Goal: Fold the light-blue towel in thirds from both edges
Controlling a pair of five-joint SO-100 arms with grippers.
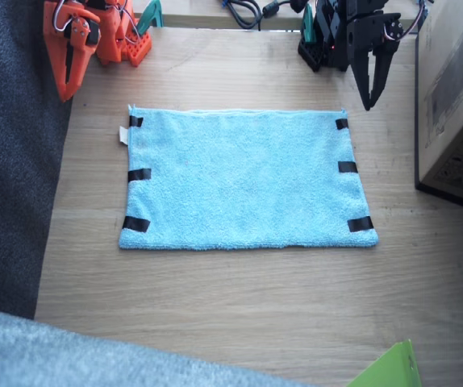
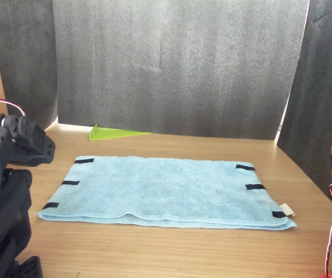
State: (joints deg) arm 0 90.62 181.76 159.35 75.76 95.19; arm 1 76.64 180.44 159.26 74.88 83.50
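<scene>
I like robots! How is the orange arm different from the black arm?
The right arm is orange; the left arm is black. The left arm's tool hangs by the light-blue towel's corner; the right arm's tool points down farther from it. Both tools look shut, hold nothing, and touch no towel.

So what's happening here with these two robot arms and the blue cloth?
Nothing is being handled right now. A rectangular sky-blue fluffy terry towel lies flat and doubled over on the wooden table, with short black tape strips along both short sides. The orange right arm's gripper and the black left arm's gripper both sit back near the far edge, clear of the towel. A cardboard box stands beside the left arm.
</scene>
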